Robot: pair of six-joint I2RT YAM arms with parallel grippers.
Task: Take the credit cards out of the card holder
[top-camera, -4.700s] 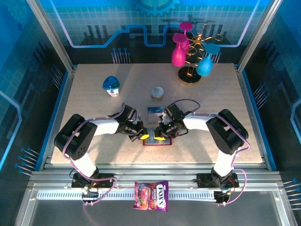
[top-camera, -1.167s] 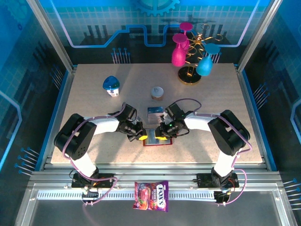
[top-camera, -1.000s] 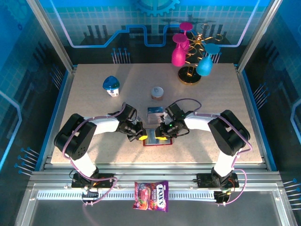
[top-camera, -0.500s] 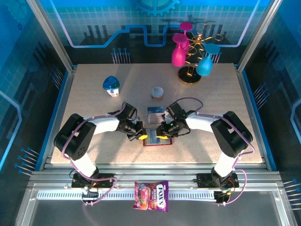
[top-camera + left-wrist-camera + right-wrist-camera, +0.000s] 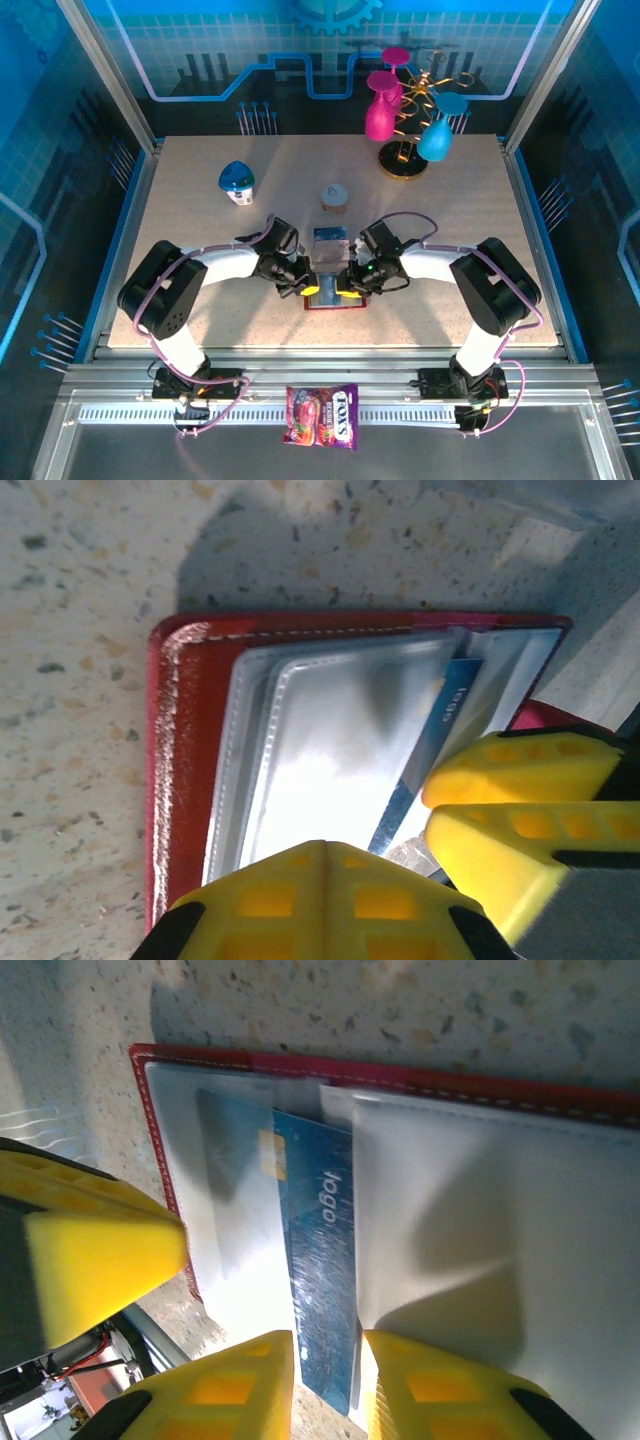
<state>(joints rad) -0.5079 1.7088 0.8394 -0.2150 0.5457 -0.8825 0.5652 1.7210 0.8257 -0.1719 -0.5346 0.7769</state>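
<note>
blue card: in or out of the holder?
Partly out: blue card sticks out of a clear pocket of the card holder, far end tucked inside.

The red card holder point(image 5: 335, 303) point(image 5: 185, 740) point(image 5: 420, 1080) lies open and flat at the lower centre of the top view, its grey see-through pockets point(image 5: 450, 1220) facing up. A blue card point(image 5: 320, 1270) point(image 5: 447, 712) printed "logo" sticks partway out of one pocket. A blue-and-white card point(image 5: 328, 236) lies just above the holder.
</note>
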